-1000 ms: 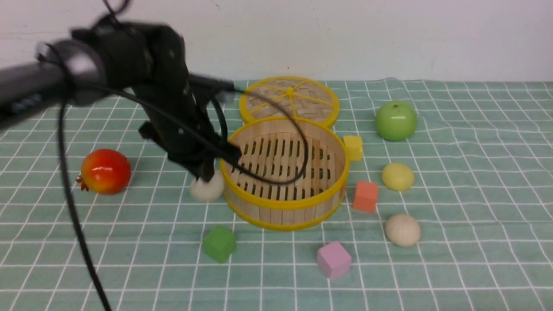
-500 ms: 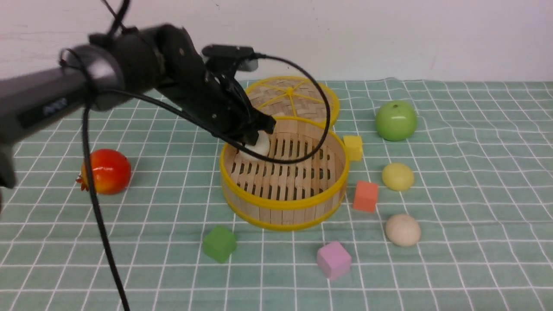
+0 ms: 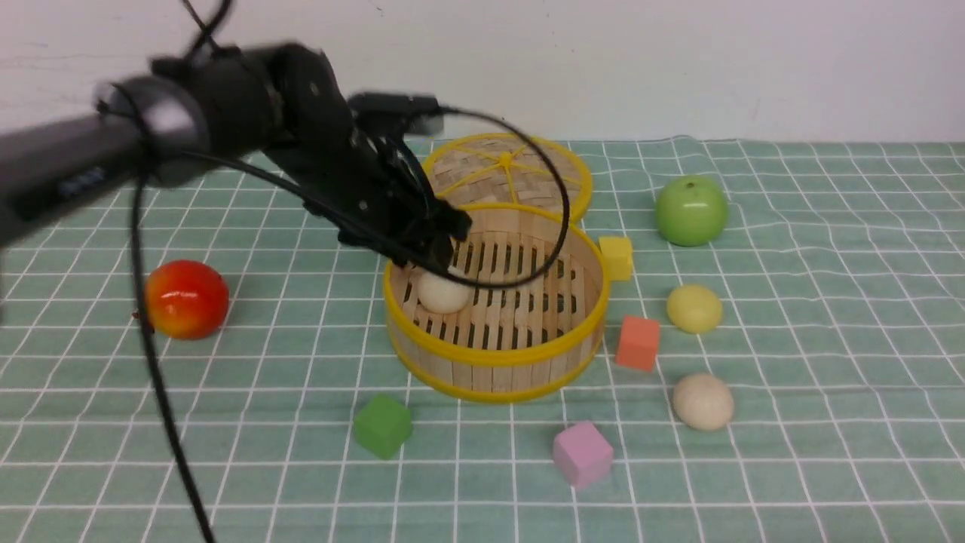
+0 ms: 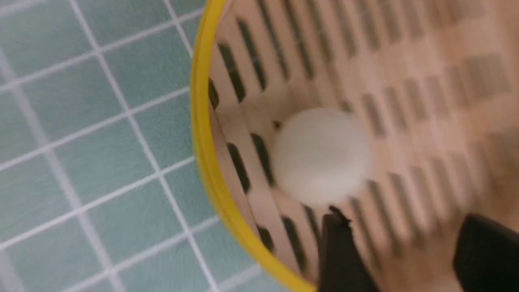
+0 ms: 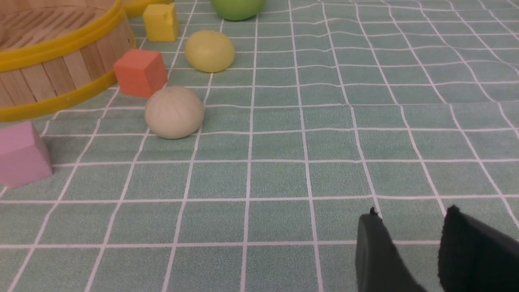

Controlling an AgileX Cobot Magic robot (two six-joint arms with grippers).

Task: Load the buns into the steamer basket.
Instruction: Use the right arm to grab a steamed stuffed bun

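The steamer basket [image 3: 494, 358] stands mid-table, and one cream-white bun [image 3: 443, 292] lies loose on its slatted floor near the left wall. Just above that bun hangs my left gripper [image 3: 437, 253], open and empty. In the left wrist view the bun [image 4: 322, 156] sits inside the yellow rim [image 4: 200, 121], clear of the spread left gripper [image 4: 401, 219]. A pale yellow bun [image 3: 694, 308] and another cream bun [image 3: 703, 402] rest on the cloth right of the basket. My right gripper [image 5: 411, 211] is open low over the cloth, well short of the cream bun [image 5: 174, 112] and the yellow bun [image 5: 209, 51].
The woven lid [image 3: 505, 173] lies behind the basket. A green apple [image 3: 690, 211] sits at the back right and a red fruit [image 3: 185, 299] at the left. Yellow [image 3: 617, 257], orange [image 3: 638, 342], pink [image 3: 581, 453] and green [image 3: 383, 425] cubes ring the basket.
My left gripper lifted a cream bun from the cloth left of the basket, carried it over the rim and opened. The bun now lies on the basket floor.
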